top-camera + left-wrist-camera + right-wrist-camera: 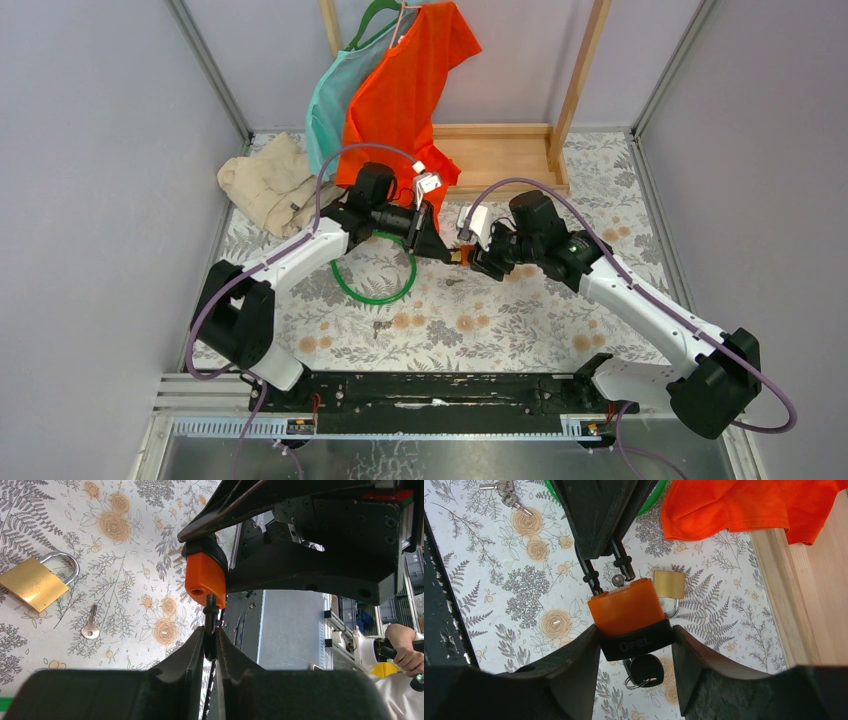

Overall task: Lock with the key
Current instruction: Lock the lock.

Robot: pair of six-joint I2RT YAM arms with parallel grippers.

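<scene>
Floral-print counter (520,330) w/ a wooden rack (500,150) at the back. An orange shirt (405,90) and a teal shirt (335,100) hang on it. Beige cloth (270,185) is bunched at back left. Green hoop (375,292) lies flat under the L arm.

Both arms reach in and meet nose to nose over the counter's middle, just in front of the rack base.

R claw (634,635) is clamped on the orange padlock. Its fingers press the sides of the black band marked OPEL at the foot of the orange body. The orange padlock is up off the counter, held between the two claws.

L claw (210,637) comes at it from the opposite side. Its fingers are drawn nearly together on the black end loop, one each side, and look to be touching it. So both claws have the orange padlock, R on the body, L on the loop.

Brass padlock (32,584) lies flat on the counter below and a bit to one side of the orange padlock, not touching it. Small bare metal key (91,626) lies just beside the padlock. A black-headed key (646,670) on a ring shows at the bottom of the held padlock in the R wrist view. A little key bunch (504,492) lies farther off, near the hoop.
</scene>
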